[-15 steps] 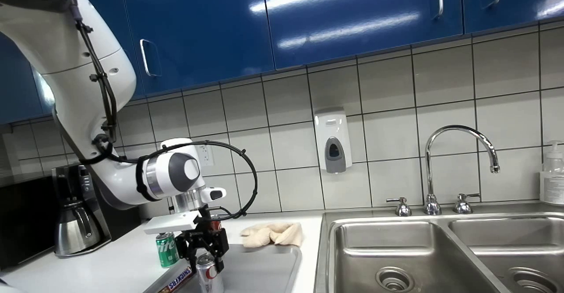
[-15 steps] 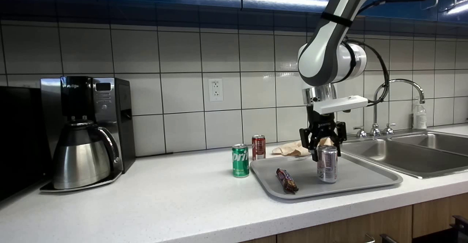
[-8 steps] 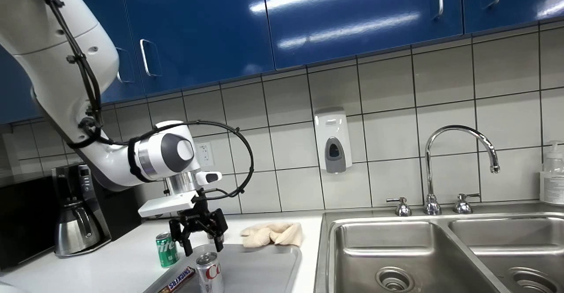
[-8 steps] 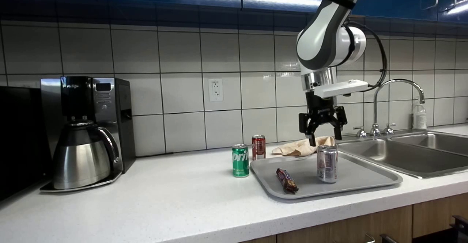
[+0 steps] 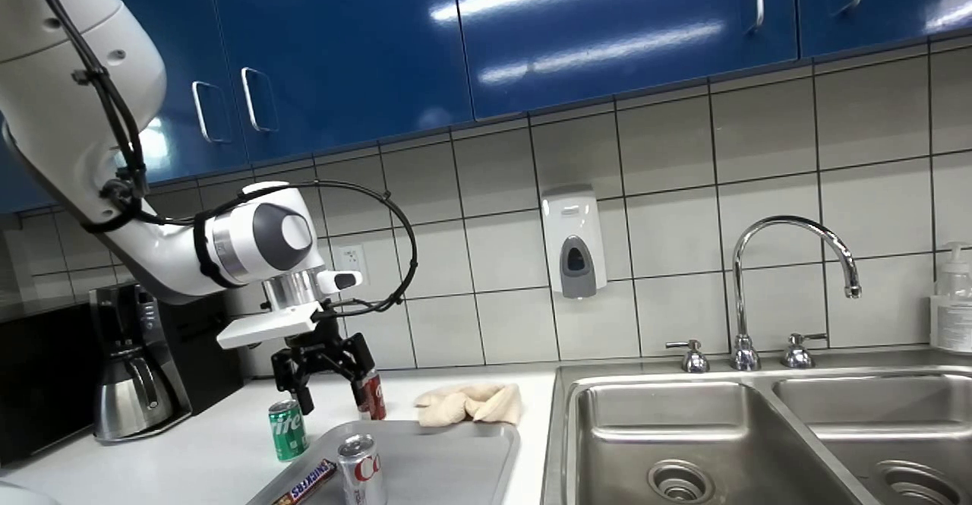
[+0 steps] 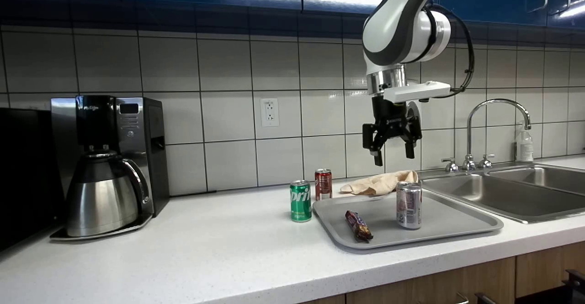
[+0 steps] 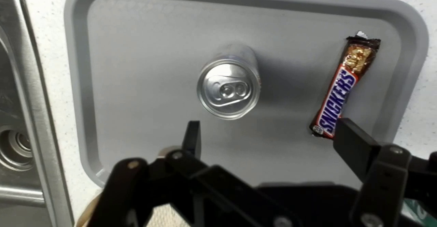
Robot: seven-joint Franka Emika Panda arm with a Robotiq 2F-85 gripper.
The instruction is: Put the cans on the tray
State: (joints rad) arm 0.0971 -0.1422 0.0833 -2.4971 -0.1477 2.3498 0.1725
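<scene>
Looks like one drop-off's done: the silver can (image 6: 409, 205) is set upright on the tray (image 6: 450, 219), and nothing's held by the gripper (image 6: 394, 156), spread wide above. The green can (image 6: 300, 201) and red can (image 6: 323, 185) are parked on the counter (image 6: 183, 249) beside the tray, so one should probably be lined up and grabbed next.

We've got the gripper (image 6: 394, 156) aloft, jaws apart, clear of the silver can (image 6: 408, 206) upright on the tray (image 6: 450, 219)! A wrapped bar (image 6: 358, 226) lies to that can's left; left of the tray, we see the green can (image 6: 300, 201), the red can (image 6: 323, 184) farther back.
</scene>
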